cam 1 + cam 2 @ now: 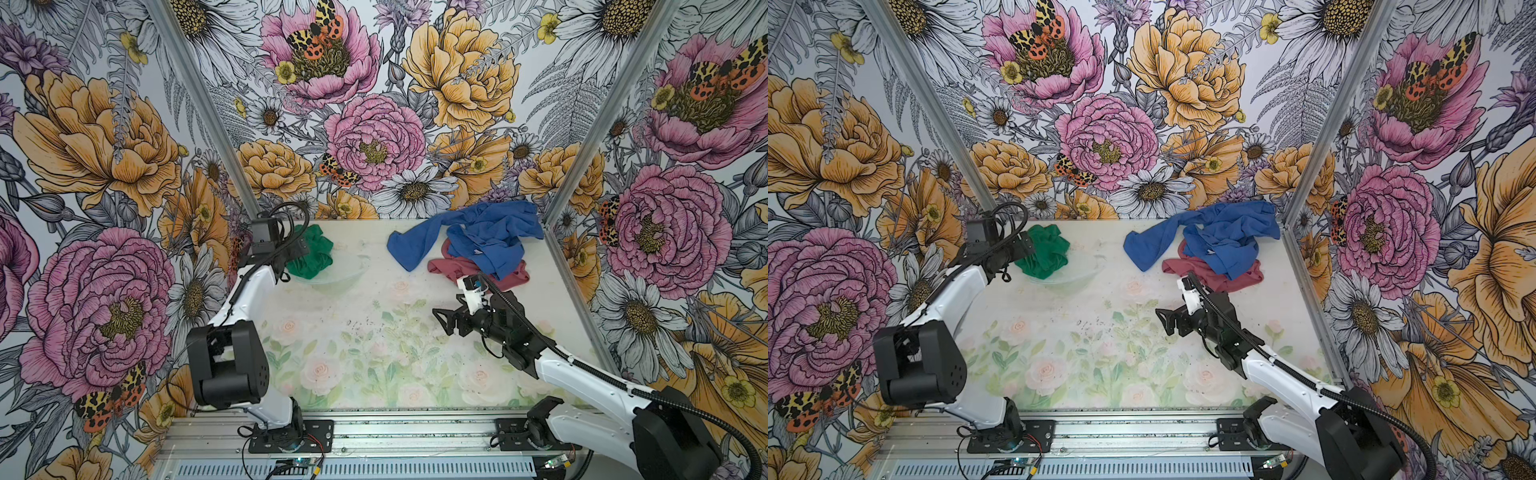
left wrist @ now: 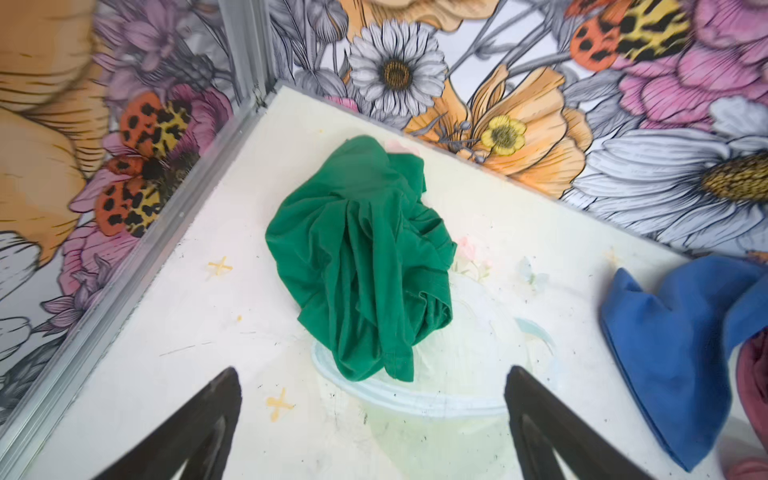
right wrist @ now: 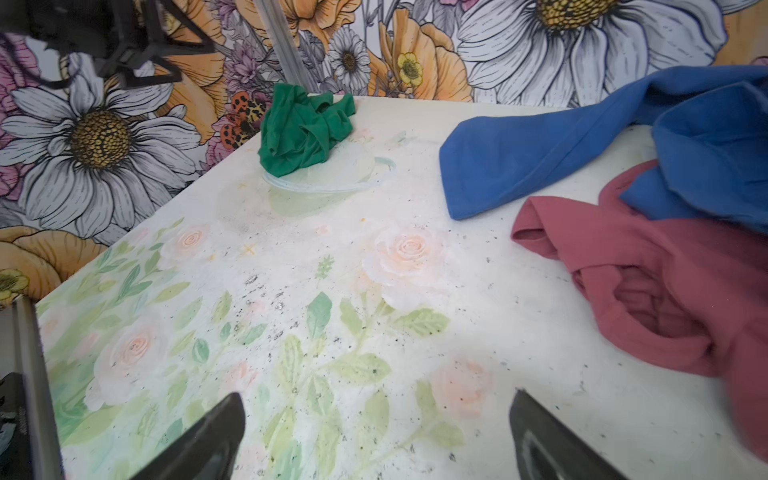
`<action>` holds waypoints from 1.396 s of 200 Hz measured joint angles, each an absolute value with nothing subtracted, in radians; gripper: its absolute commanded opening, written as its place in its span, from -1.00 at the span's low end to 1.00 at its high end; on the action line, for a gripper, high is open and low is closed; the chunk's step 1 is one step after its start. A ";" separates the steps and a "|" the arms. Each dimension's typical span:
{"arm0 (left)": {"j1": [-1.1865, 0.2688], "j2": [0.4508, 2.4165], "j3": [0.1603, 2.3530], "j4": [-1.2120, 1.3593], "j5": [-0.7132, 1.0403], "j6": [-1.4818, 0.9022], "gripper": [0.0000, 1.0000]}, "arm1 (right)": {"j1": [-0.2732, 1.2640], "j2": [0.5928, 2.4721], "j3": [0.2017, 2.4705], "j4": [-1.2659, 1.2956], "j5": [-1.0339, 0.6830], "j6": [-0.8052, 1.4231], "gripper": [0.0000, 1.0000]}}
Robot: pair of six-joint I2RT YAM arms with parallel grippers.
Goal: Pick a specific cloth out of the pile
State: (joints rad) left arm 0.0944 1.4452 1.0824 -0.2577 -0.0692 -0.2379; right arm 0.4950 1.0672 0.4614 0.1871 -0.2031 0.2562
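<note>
Where table [image 1: 374, 353] meets far-left corner: crumpled green cloth [image 1: 309, 257], partly over printed bowl [image 2: 415, 401] shape, well apart from pile [image 1: 478, 245]. Left hand [image 2: 372, 370] spread wide by cloth, empty. Right hand [image 1: 442, 322] spread wide, empty, near pile.

Light was bright, even and diffuse in all four views, with no hard glare. In both top views the pale flower-printed worktop [image 1: 374, 291] looked washed out toward its far end, and only faint, soft-edged shadows lay under the arms. Those views were sharp, though the flowered walls [image 1: 83, 166] bowed toward the frame sides. In the left wrist view the crumpled emerald-green cloth [image 2: 357, 257] was crisp with softly shaded folds, while the left tool's black fingers [image 2: 187, 436] were blurred. The right tool's fingers [image 3: 208, 440] were likewise out of focus.
</note>
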 measured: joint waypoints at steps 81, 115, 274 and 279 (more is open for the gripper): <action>-0.156 1.109 0.312 0.379 -0.446 -0.049 0.97 | 0.295 0.667 0.308 0.109 0.349 0.265 0.99; -0.064 1.274 0.283 0.604 -0.364 -0.042 0.98 | 0.247 0.575 0.197 0.208 0.482 0.177 0.99; -0.054 1.558 0.337 0.995 -0.316 0.007 0.98 | -0.060 1.549 0.214 1.049 0.067 0.114 0.99; -0.054 1.558 0.340 0.992 -0.316 0.007 0.98 | -0.059 1.549 0.227 1.045 0.062 0.113 0.99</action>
